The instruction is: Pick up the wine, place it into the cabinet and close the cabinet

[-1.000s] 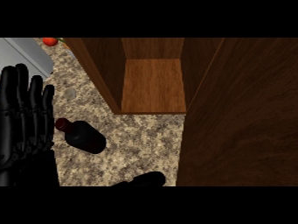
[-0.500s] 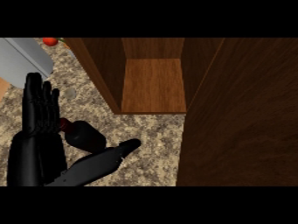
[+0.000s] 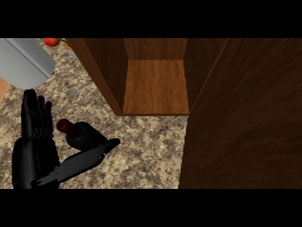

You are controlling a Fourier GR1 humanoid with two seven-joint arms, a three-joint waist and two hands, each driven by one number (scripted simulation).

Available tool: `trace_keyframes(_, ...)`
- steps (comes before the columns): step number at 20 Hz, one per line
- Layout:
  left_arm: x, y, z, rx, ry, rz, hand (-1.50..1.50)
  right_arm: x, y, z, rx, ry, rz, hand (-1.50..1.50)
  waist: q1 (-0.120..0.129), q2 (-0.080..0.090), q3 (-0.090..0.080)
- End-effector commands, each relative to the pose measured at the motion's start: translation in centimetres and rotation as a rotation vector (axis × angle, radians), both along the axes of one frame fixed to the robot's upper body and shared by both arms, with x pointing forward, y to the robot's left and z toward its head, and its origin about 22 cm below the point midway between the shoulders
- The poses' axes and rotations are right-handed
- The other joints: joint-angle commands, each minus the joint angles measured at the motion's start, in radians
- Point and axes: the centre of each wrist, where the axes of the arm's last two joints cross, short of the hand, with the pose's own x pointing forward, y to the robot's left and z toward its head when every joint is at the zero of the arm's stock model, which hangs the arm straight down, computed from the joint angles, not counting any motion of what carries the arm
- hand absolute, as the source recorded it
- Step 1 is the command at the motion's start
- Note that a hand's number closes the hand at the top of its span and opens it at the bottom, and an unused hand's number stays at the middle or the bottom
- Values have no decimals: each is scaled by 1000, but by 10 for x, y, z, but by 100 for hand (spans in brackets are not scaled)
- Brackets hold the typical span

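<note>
Wine (image 3: 80,135): you have it lying on the counter (image 3: 146,142), cap toward the upper left, long axis slanting to the lower right, just before the cabinet (image 3: 154,84). Left hand (image 3: 34,150): open, fingers straight beside the bottle's left, thumb reaching across its lower end; nearer hand. Right hand: not visible.

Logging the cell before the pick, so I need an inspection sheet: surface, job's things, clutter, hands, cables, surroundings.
Surface: speckled stone counter.
Job's things: wine bottle lying on the counter, red cap toward the upper left; cabinet open, its door swung out at the right.
Clutter: small red item at the counter's far edge.
Hands: left hand open, fingers straight, bottle between fingers and thumb; right hand not in view.
Cables: nothing seen.
Surroundings: grey rounded shape at upper left, cannot identify.
</note>
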Motion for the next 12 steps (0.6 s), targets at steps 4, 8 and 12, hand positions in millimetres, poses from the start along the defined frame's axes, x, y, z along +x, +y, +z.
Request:
trace_keyframes(4, -12, 18, -42, 8, 21, 29, -150, -24, 7, 14, 61, -2, 91, -150, 6, -2, 0)
trace_keyframes(8, -21, 27, -65, -22, 27, 14, -150, -14, -3, 7, 50, -1, 75, -150, 8, -1, 0)
trace_keyframes(12, -5, 47, -79, -20, 35, 47, -150, -7, -8, 10, 74, -3, 92, -150, 6, 0, 1)
